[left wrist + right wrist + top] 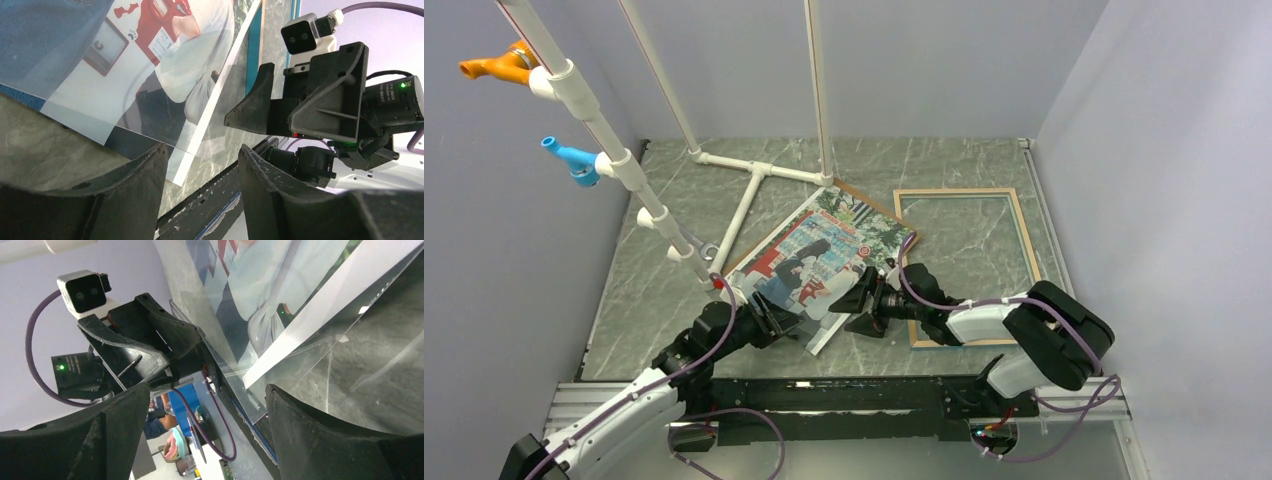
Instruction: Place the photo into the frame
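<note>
The photo (824,262) lies picture side up at the table's middle, turned diagonally, on a brown backing board whose far corner (864,196) sticks out. A clear sheet (320,385) extends past the photo's white border. The frame (1022,232), light wood face up, lies flat to the right. My left gripper (776,322) is open at the photo's near left edge, and the print (165,65) lies just beyond its fingers with nothing between them. My right gripper (861,300) is open on the photo's near right side, facing the left one, and holds nothing.
A white pipe stand (754,185) rises at the back left. Its slanted pole carries an orange peg (499,65) and a blue peg (574,160). Grey walls close three sides. The black mounting rail (844,395) runs along the near edge.
</note>
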You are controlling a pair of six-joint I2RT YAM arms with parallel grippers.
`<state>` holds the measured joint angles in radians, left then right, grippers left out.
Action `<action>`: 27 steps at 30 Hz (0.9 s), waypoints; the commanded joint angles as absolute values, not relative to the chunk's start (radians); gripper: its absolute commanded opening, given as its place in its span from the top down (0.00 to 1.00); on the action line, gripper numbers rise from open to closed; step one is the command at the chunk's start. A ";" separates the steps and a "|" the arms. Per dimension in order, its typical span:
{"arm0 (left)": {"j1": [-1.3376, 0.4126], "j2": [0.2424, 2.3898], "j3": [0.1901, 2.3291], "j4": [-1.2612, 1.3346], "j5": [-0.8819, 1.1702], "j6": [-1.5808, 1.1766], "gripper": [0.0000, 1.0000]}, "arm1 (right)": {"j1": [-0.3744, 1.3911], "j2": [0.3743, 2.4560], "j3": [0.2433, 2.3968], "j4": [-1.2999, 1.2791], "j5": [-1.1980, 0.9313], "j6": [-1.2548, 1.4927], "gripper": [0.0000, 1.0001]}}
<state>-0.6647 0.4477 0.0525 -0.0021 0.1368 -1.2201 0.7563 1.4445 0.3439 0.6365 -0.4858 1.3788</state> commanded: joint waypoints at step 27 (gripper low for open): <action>-0.664 0.469 0.064 0.093 0.155 -1.231 0.41 | 0.777 1.193 0.322 0.263 -0.273 1.294 0.16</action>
